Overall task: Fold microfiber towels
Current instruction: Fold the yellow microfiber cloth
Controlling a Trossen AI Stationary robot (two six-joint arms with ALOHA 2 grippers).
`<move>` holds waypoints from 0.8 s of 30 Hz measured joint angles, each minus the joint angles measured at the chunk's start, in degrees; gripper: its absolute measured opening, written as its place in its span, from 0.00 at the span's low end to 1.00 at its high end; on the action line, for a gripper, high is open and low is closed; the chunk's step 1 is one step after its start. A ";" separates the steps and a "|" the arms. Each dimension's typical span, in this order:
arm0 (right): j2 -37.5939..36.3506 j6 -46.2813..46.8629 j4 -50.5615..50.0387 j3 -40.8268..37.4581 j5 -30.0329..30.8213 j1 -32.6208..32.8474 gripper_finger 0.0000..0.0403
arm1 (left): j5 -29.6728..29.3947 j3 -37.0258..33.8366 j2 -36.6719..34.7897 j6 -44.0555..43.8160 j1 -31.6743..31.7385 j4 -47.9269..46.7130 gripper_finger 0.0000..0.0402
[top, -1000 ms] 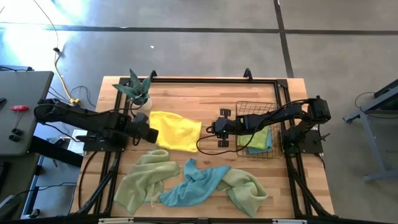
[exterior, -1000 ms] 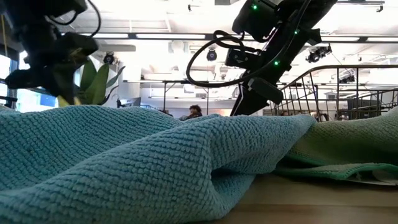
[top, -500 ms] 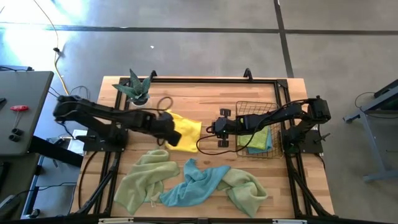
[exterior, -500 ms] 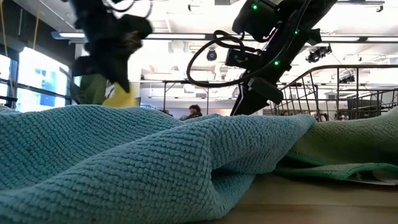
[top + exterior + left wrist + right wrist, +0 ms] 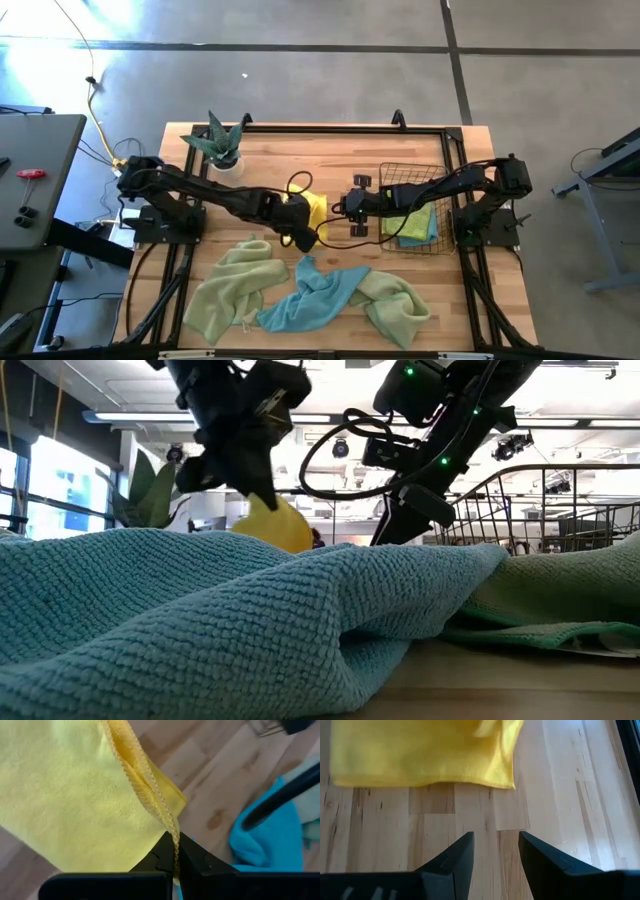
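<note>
The yellow towel (image 5: 315, 208) lies mid-table, folded over on itself and mostly hidden under my left arm. It also shows in the left wrist view (image 5: 75, 785) and the right wrist view (image 5: 420, 755). My left gripper (image 5: 300, 230) is shut on the towel's edge, as the low view (image 5: 262, 485) also shows. My right gripper (image 5: 341, 208) is open and empty, just right of the yellow towel and above the wood (image 5: 495, 837). A pale green towel (image 5: 228, 290), a light blue towel (image 5: 310, 295) and another green towel (image 5: 398, 303) lie crumpled along the near side. My left gripper pinches the yellow towel's hemmed edge (image 5: 169, 827) between its two fingers. The fingers slant down from the table's left. The held edge is raised off the table, and the rest of the towel lies spread on the wood beyond it. One layer or several, I cannot tell.
A copper wire basket (image 5: 440, 175) at the right holds folded green and blue cloths (image 5: 418, 225). A potted plant (image 5: 220, 145) stands at the far left. In the low view the blue towel (image 5: 250, 630) fills the foreground. Bare wood lies along the far edge.
My left gripper has swept from the yellow towel's left side toward the table's right edge, carrying the held edge with it. The towel has folded over onto its right part, which stayed on the table. It now looks much narrower from above.
</note>
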 joint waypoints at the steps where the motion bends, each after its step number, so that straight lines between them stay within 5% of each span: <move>1: 0.00 -0.14 0.00 0.00 0.00 0.02 0.37 | 0.01 0.10 0.56 0.01 -0.28 1.12 0.00; 24: 0.00 -0.11 0.14 0.00 0.01 0.00 0.37 | -5.39 0.03 10.06 -0.85 -1.03 16.98 0.06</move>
